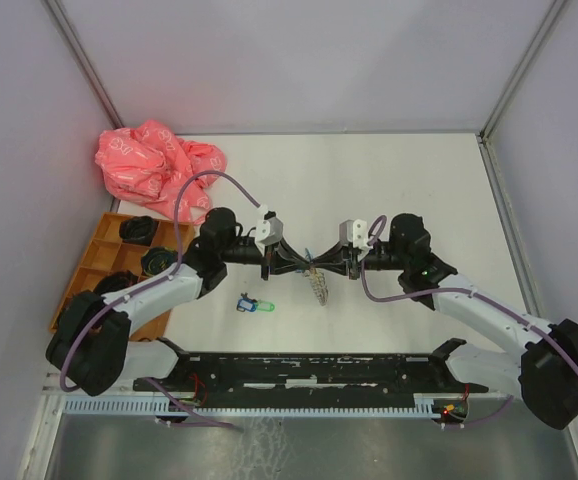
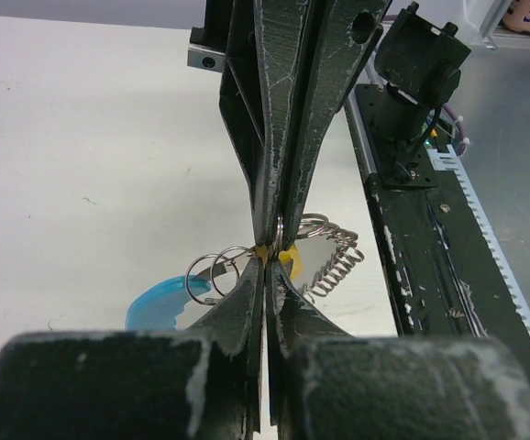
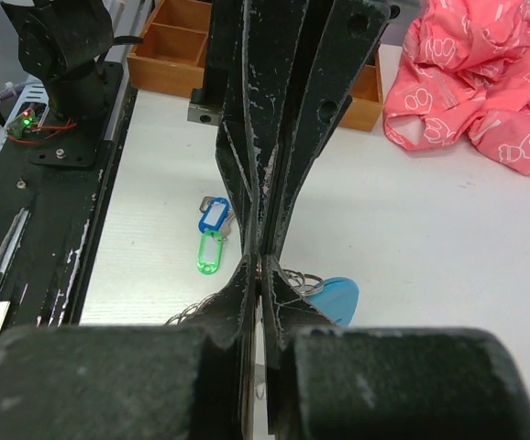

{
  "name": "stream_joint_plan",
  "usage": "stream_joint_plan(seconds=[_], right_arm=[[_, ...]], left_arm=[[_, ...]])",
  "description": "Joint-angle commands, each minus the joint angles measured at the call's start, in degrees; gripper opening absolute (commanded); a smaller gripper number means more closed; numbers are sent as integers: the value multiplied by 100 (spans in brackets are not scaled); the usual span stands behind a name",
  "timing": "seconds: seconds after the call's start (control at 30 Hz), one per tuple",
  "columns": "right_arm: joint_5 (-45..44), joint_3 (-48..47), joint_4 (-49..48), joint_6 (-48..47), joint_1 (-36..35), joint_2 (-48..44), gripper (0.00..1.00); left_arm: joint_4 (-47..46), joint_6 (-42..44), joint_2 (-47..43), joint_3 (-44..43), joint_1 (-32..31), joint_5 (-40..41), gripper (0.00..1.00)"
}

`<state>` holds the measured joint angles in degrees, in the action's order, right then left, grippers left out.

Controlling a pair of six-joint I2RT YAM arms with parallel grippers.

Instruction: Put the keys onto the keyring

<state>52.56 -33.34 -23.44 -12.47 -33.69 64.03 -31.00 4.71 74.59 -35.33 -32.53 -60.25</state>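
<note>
1. Left gripper (image 2: 265,268), lower centre of the left wrist view: fingers pressed together, pinching the yellow key (image 2: 289,259) at its tag.
2. Right gripper (image 2: 279,215), entering from the top of the same view: tips almost touching the left tips, fingers pressed together on a thin wire loop of the keyring (image 2: 334,261).
3. The keyring is held clear of the table (image 1: 419,200). In the top view it hangs just below the meeting tips at frame centre. Its light-blue section shows at the lower left of the left wrist view.
4. Blue key (image 3: 215,217) and green key (image 3: 211,253), left of centre in the right wrist view: lying side by side on the table, apart from both grippers and not on the keyring.
5. Step in hand, as judged: threading the yellow key onto the keyring. The fingers hide the joint, so it cannot be told whether the key is already on.
6. The next move likely calls for one gripper to steady the loop while the other works the key along the wire. There is little room between the tips, and a slip would drop the bundle. Two keys then remain.
</note>
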Motion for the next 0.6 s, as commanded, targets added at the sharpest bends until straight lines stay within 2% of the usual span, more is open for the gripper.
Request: stream_joint_plan(seconds=[0.0,0.2,0.57], right_arm=[[-255,-571,879,-474,7,-272,8],[-739,-923,2193,-979,-211,-222,12],[-1315,-1339,3290,-1454,-488,-120,15]], left_arm=[[922,664,-432,-366,9,107,3],[1369,727,-481,-528,1,153,3],[1891,688,-345,-776,-7,253,3]])
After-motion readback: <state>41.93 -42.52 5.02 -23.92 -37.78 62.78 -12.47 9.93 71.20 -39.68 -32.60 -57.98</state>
